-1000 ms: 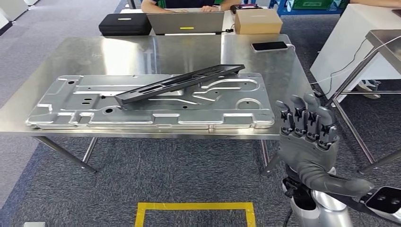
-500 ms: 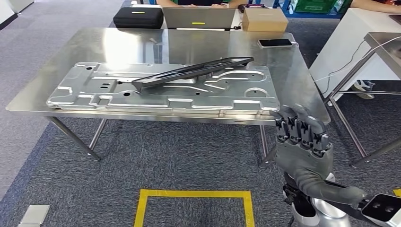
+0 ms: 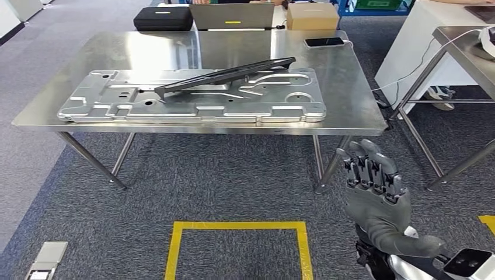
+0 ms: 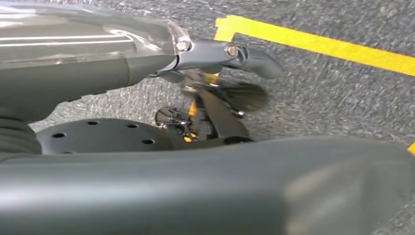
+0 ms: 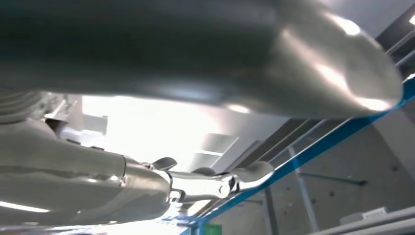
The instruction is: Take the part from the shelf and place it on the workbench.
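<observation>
A long black part [image 3: 225, 76] lies slanted on top of a large stamped metal panel [image 3: 192, 108], which lies flat on the steel workbench [image 3: 344, 87]. My right hand [image 3: 373, 192] is raised at the lower right, in front of the bench and below its edge, with its fingers upright and apart and nothing in it. In the right wrist view the right hand [image 5: 147, 186] points up toward the ceiling, empty. In the left wrist view my left hand [image 4: 147, 58] hangs over the grey carpet with a finger stretched out, holding nothing.
A laptop [image 3: 232, 16], a black case [image 3: 163, 18], a cardboard box [image 3: 312, 16] and a phone [image 3: 326, 42] sit at the bench's far side. A second steel table [image 3: 467, 52] stands at the right. A yellow tape square [image 3: 236, 224] marks the carpet near me.
The whole picture has shifted: the camera has moved back and the bench now looks farther away. My right hand sits lower in the picture, still empty. The black part has not moved on the panel.
</observation>
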Robot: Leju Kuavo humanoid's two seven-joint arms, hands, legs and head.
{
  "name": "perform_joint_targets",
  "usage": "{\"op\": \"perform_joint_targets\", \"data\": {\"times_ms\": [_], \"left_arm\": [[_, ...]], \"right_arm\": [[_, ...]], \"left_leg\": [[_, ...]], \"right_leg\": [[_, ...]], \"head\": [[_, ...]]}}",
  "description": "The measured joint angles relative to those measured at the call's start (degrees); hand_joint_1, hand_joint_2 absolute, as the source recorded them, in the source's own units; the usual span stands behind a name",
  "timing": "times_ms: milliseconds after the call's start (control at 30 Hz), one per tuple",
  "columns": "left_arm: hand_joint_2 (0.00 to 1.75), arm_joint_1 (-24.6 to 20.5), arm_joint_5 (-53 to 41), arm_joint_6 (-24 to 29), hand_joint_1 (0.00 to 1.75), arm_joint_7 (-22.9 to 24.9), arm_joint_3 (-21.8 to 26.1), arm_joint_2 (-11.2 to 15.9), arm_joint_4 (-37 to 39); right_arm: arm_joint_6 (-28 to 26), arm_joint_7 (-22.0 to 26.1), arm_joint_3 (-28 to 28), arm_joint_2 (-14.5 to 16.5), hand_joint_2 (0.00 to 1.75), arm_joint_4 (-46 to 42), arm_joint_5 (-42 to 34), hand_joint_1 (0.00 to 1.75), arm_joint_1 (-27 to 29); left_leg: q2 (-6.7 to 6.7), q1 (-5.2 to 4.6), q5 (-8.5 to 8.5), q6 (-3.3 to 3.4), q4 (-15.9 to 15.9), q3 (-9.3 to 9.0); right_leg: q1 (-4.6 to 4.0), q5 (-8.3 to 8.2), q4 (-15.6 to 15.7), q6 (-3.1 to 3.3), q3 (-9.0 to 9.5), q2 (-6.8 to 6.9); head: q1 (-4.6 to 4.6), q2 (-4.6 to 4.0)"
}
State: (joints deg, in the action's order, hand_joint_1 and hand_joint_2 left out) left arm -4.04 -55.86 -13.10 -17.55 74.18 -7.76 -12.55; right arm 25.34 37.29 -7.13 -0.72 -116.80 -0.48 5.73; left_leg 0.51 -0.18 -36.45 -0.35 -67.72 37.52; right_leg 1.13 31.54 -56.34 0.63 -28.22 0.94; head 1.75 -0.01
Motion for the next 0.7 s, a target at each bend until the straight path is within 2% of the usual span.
{"op": "perform_joint_targets", "data": {"times_ms": [33,67,100,133,167,200,233,267,300,367,400,433,500,533,567,600,633,667,700], "left_arm": [[0.0,0.0,0.0,-0.1,0.0,-0.2,0.0,0.0,0.0],[0.0,0.0,0.0,-0.1,0.0,-0.3,0.0,0.0,0.0],[0.0,0.0,0.0,-0.2,0.0,-0.5,0.0,0.0,0.0],[0.0,-0.1,-0.1,-0.3,0.0,-0.8,0.0,0.0,0.0],[0.0,-0.1,-0.1,-0.4,0.0,-1.0,0.0,0.0,0.0],[0.0,-0.3,-0.1,-0.5,0.0,-1.3,0.0,0.0,0.0],[0.0,-0.4,-0.1,-0.6,0.0,-1.5,0.0,0.0,0.0],[0.0,-0.5,0.0,-0.7,0.0,-1.7,0.0,0.0,0.0],[0.0,-0.6,0.1,-0.8,0.0,-1.9,0.0,0.0,0.0],[0.0,-0.6,0.2,-0.8,0.0,-2.1,0.0,0.0,0.0],[0.0,-0.6,0.2,-0.9,0.0,-2.2,0.0,0.0,0.0],[0.0,-0.5,0.3,-0.9,0.0,-2.3,0.0,0.0,0.0],[0.0,-0.3,0.3,-0.8,0.0,-2.2,0.0,0.0,0.0],[0.0,-0.3,0.3,-0.7,0.0,-2.2,0.0,0.0,0.0],[0.0,-0.2,0.3,-0.7,0.0,-2.1,0.0,0.0,0.0],[0.0,-0.2,0.3,-0.6,0.0,-2.0,0.0,0.0,0.0],[0.0,-0.1,0.2,-0.5,0.0,-2.0,0.0,0.0,0.0],[0.0,-0.1,0.2,-0.4,0.0,-2.0,0.0,-0.1,0.0],[0.0,-0.1,0.2,-0.3,0.0,-1.9,0.0,-0.1,0.0]], "right_arm": [[-0.2,0.0,0.2,0.0,0.0,0.3,0.1,0.0,0.6],[-0.4,0.0,0.4,0.0,0.0,0.5,0.3,0.0,1.2],[-0.6,0.0,0.6,0.0,0.0,0.9,0.5,0.0,1.7],[-0.8,0.0,0.8,0.0,0.0,1.2,0.7,0.0,2.3],[-1.1,0.0,1.1,0.0,0.0,1.6,0.9,0.0,2.8],[-1.2,0.0,1.3,0.0,0.0,2.0,1.2,0.0,3.4],[-1.4,0.0,1.5,-0.1,0.0,2.5,1.4,0.0,3.9],[-1.6,0.0,1.7,-0.1,0.0,3.0,1.7,0.0,4.5],[-1.7,0.0,1.9,-0.1,0.0,3.6,1.8,0.0,5.1],[-2.1,0.0,2.4,-0.1,0.0,5.1,1.8,0.0,6.7],[-2.3,0.0,2.8,-0.1,0.0,5.8,1.7,0.0,7.5],[-2.6,0.0,3.2,-0.2,0.0,6.5,1.6,0.0,8.3],[-3.0,0.0,4.3,-0.2,0.0,8.0,1.5,0.0,9.7],[-3.2,0.0,4.9,-0.2,0.0,8.9,1.5,0.0,10.3],[-3.3,-0.1,5.5,-0.1,0.0,9.8,1.5,0.0,10.8],[-3.4,-0.1,6.2,0.0,0.0,10.7,1.6,0.0,11.3],[-3.4,-0.1,6.8,0.1,0.0,11.5,1.7,0.0,11.7],[-3.3,-0.2,7.4,0.3,0.0,12.4,1.8,0.0,11.9],[-3.2,-0.3,8.0,0.5,0.0,13.1,2.1,0.0,12.1]], "left_leg": [[-0.01,0.2,-1.73,-0.28,-3.5,0.52],[-0.01,0.38,-2.01,-0.47,-5.9,0.52],[-0.01,0.54,-0.99,-0.6,-6.7,-0.26],[-0.01,0.66,0.76,-0.63,-5.5,-2.01],[-0.05,0.75,2.31,-0.57,-2.4,-4.71],[-0.14,0.74,3.13,-0.41,2.0,-8.15],[-0.26,0.68,3.09,-0.11,6.6,-11.43],[-0.39,0.57,2.61,0.2,10.1,-13.75],[-0.48,0.42,2.18,0.47,12.3,-14.99],[-0.34,0.3,2.47,1.23,13.2,-14.51],[-0.18,0.31,3.02,1.72,13.2,-13.86],[-0.02,0.31,3.73,2.25,13.3,-13.06],[0.2,0.11,5.18,2.96,13.2,-11.25],[0.27,-0.07,5.87,3.14,13.1,-10.32],[0.35,-0.25,6.53,3.24,12.9,-9.3],[0.42,-0.39,7.08,3.27,12.5,-8.23],[0.46,-0.49,7.53,3.25,12.1,-7.13],[0.5,-0.55,7.9,3.16,11.4,-6.05],[0.5,-0.63,8.18,3.03,10.8,-5.09]], "right_leg": [[-0.01,-0.67,-0.1,-0.04,-0.98,0.04],[0.0,-1.31,-0.3,-0.13,-2.02,0.1],[0.02,-1.91,-0.6,-0.25,-3.07,0.14],[0.03,-2.45,-0.9,-0.4,-4.09,0.16],[0.04,-2.98,-1.1,-0.59,-4.94,0.17],[-0.02,-3.47,-1.3,-0.82,-5.59,0.13],[-0.11,-3.96,-1.5,-1.09,-6.05,0.11],[-0.18,-4.52,-1.6,-1.41,-6.37,0.12],[-0.21,-5.08,-1.6,-1.77,-6.67,0.13],[-0.09,-5.76,-1.6,-2.54,-7.32,0.06],[-0.02,-4.76,-2.2,-2.8,-7.76,-0.07],[0.02,-2.71,-3.6,-2.96,-8.28,-0.22],[0.02,3.53,-9.4,-3.0,-9.44,-0.39],[0.02,5.69,-13.0,-3.02,-9.84,-0.42],[0.0,6.42,-16.0,-3.04,-9.87,-0.45],[-0.02,5.62,-17.5,-3.03,-9.23,-0.49],[-0.05,3.95,-17.0,-2.97,-7.79,-0.52],[-0.1,2.29,-14.5,-2.82,-5.38,-0.54],[-0.22,1.44,-10.6,-2.59,-2.2,-0.55]], "head": [[0.0,0.0],[0.0,0.01],[0.0,0.01],[0.01,0.01],[0.01,0.01],[0.02,0.01],[0.03,0.01],[0.01,0.01],[-0.01,0.0],[-0.02,0.0],[-0.04,0.0],[-0.07,0.01],[-0.16,0.0],[-0.16,-0.01],[-0.16,-0.01],[-0.16,-0.01],[-0.15,0.0],[-0.15,0.0],[-0.16,0.01]]}}
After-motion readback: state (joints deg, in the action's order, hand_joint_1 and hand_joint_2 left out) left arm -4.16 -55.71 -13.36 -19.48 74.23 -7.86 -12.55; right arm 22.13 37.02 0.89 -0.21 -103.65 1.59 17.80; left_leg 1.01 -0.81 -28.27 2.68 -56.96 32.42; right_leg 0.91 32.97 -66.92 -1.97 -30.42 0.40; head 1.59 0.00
